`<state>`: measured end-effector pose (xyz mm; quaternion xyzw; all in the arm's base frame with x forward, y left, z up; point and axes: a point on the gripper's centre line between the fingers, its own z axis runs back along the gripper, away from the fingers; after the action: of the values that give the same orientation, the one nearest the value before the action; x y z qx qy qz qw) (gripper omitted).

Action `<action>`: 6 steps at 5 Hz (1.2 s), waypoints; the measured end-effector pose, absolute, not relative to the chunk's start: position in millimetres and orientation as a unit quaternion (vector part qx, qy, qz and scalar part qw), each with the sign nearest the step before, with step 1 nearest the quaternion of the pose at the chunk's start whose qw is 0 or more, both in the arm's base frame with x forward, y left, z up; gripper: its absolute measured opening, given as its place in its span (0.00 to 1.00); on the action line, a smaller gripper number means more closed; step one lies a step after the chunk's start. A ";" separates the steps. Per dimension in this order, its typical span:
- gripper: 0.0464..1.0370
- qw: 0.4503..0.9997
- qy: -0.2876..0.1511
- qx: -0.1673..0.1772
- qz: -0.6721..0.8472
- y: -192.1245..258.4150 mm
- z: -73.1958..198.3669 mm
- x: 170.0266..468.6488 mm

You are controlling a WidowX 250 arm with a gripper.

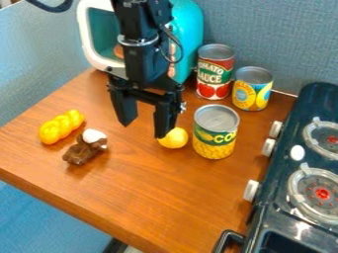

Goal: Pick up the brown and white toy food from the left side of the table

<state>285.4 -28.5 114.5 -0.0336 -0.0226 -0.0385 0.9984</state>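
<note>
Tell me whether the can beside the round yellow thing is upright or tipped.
Upright: the can stands on the wooden table, its flat round metal end facing up and its label below.

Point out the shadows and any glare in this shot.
Camera view: soft shadow on the wooden table by the brown-and-white toy; bright highlights on the lumpy yellow toy; pale reflections on the metal lid of the yellow-and-green can; whitish glints on the dark stove, towards its near end.
</note>
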 end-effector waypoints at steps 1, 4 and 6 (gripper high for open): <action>0.96 0.999 -0.012 -0.033 -0.037 -28.8 106.8 283.5; 0.96 0.994 -0.070 0.066 0.045 26.3 96.1 289.1; 0.96 0.996 -0.020 0.086 0.001 42.8 67.0 289.9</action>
<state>289.9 42.8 67.0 0.0860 -0.0200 0.0006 0.9961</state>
